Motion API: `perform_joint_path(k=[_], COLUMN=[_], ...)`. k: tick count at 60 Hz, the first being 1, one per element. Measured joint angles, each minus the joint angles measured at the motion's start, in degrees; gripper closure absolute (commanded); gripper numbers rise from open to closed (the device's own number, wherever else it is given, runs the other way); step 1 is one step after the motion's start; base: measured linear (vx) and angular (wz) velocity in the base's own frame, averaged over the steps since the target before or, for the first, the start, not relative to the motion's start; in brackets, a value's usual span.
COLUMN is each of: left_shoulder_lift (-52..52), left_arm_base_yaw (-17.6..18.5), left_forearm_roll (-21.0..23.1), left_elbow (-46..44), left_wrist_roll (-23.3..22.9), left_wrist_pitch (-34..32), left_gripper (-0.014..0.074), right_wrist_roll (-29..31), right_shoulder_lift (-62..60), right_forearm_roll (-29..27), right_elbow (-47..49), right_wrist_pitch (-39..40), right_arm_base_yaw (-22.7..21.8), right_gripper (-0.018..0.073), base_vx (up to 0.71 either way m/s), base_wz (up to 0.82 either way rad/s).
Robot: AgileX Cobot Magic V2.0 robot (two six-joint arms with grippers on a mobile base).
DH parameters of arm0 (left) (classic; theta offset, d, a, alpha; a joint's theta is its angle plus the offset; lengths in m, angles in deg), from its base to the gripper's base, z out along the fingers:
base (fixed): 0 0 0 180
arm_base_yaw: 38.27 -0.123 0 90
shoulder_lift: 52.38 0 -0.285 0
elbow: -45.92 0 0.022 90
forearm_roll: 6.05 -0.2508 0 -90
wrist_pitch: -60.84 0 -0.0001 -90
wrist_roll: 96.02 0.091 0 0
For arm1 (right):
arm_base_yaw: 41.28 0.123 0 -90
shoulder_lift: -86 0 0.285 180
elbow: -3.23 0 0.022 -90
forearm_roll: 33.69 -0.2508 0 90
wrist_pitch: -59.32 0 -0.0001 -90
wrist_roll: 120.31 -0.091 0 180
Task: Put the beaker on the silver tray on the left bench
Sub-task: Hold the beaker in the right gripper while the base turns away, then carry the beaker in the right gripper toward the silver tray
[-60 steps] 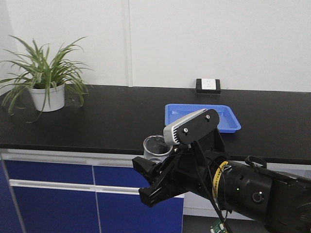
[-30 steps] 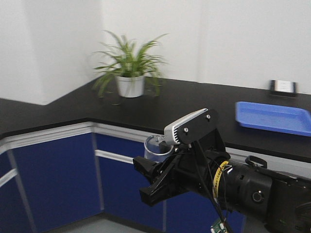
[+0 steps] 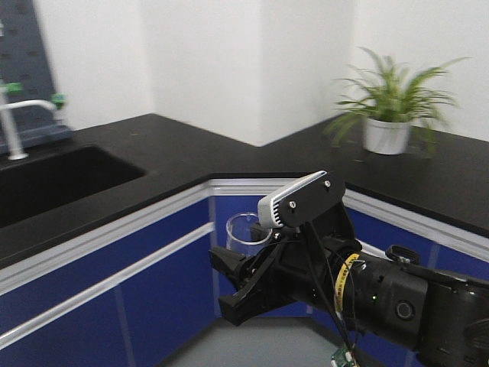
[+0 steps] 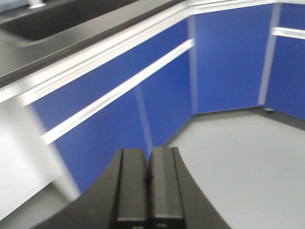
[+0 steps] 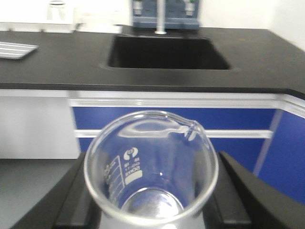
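Swung leftward within a second, the robot now faced the left bench [image 5: 57,64] and its sink [image 5: 167,52], while the potted plant [image 3: 390,122] had slid far to the right of the sink, beyond the corner. Left of the sink, at the frame's edge, lay what appeared to be the silver tray [image 5: 16,49]. The right gripper [image 5: 151,198] was clamped on the beaker [image 3: 246,229], held upright out in front of the sink, over open floor; the left gripper [image 4: 148,191] was closed on nothing. Judged from here, the carry wanted a level wrist and a slow turn, lifting the glass clear of the white counter edge [image 5: 171,101] below the sink before crossing bare worktop toward the tray.
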Motion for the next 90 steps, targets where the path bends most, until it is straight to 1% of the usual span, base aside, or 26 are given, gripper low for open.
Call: perform_joint_path(k=[48, 71, 90], left_shoulder_lift=[0.0, 0.0, 0.0], left_arm_base_yaw=[0.0, 0.0, 0.0], left_forearm_roll=[0.0, 0.0, 0.0], left_elbow=[0.0, 0.0, 0.0], left_wrist_roll=[0.0, 0.0, 0.0], left_wrist_pitch=[0.0, 0.0, 0.0], left_gripper=[0.0595, 0.0595, 0.0595], right_wrist_roll=[0.0, 0.0, 0.0], right_shoulder_lift=[0.0, 0.0, 0.0], right_forearm_roll=[0.0, 0.0, 0.0], right_elbow=[0.0, 0.0, 0.0], right_wrist_pitch=[0.0, 0.0, 0.0], right_arm_base_yaw=[0.0, 0.0, 0.0], right_gripper=[0.0573, 0.0573, 0.0573], base_vx=[-0.04, 0.16, 0.27], base_wz=[0.66, 0.5, 0.24])
